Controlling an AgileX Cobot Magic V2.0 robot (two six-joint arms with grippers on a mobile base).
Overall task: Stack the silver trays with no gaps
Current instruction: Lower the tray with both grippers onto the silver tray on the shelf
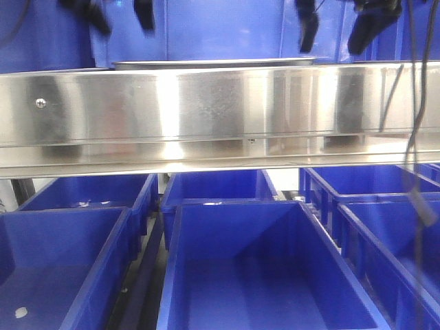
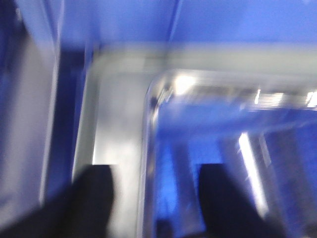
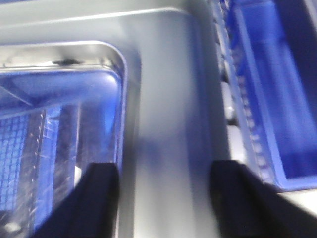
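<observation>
**Q:** Where does the silver tray sit?

**A:** A silver tray rests on top of the long brushed-steel shelf rail, roughly over its middle. In the front view only the tray's thin rim shows above the rail's upper edge. Below the rail, blue bins stand in rows, nearest ones large in the foreground.

**Q:** And the arms?

**A:** Both hang above the tray, blurred. The left claw is over the tray's left end, the right claw over its right end. Dark fingers point down toward the counter, and none can be seen touching the tray in the front view.

**Q:** What do the wrist cameras show?

**A:** The left wrist view looks down on a rounded far-left corner of the tray, its shiny floor reflecting blue. The left claw has its fingers apart, one on either side of the tray's left rim: one over the grey surface outside, one over the tray's inside. The right wrist view shows the tray's far-right corner. The right claw is also spread; its left finger is over the tray's right rim, its right finger over the counter, close to a blue bin at the right.

**Q:** Is either one clamped on the rim?

**A:** Neither; both stand spread, with a clear gap.
</observation>
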